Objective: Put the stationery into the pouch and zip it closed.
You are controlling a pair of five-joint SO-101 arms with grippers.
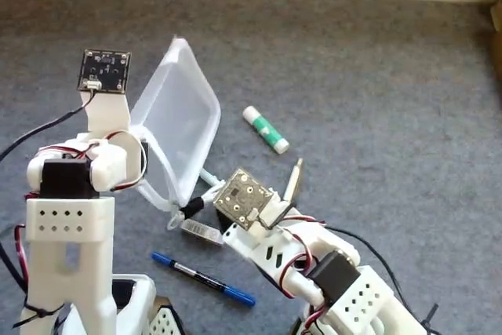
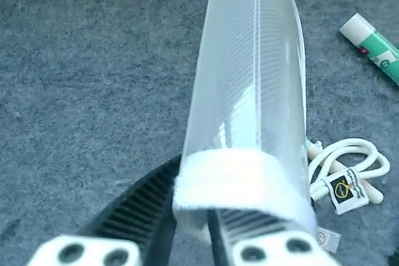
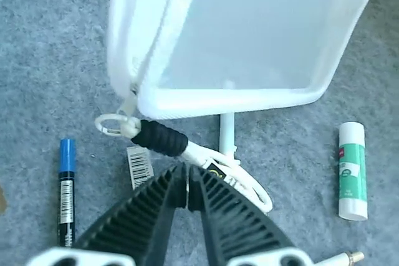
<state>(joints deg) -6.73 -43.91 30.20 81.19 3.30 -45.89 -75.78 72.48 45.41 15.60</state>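
Several items loose beside the pouch (image 1: 176, 115) — nothing visible inside.
Blue pen (image 1: 202, 278) nearest, robot-side of pouch; right gripper (image 3: 187, 182), jaws together on nothing, at pouch's zipper corner; left gripper (image 2: 193, 207) clamped on pouch edge; glue stick (image 1: 265, 129) beyond it. Risk: edge slips from clamp — pouch flops. Barcode tag (image 3: 138, 165) print illegible.

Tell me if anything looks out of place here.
The pouch is held up at a tilt in the left gripper, off the flat. The glue stick and blue marker lie outside it on the carpet.
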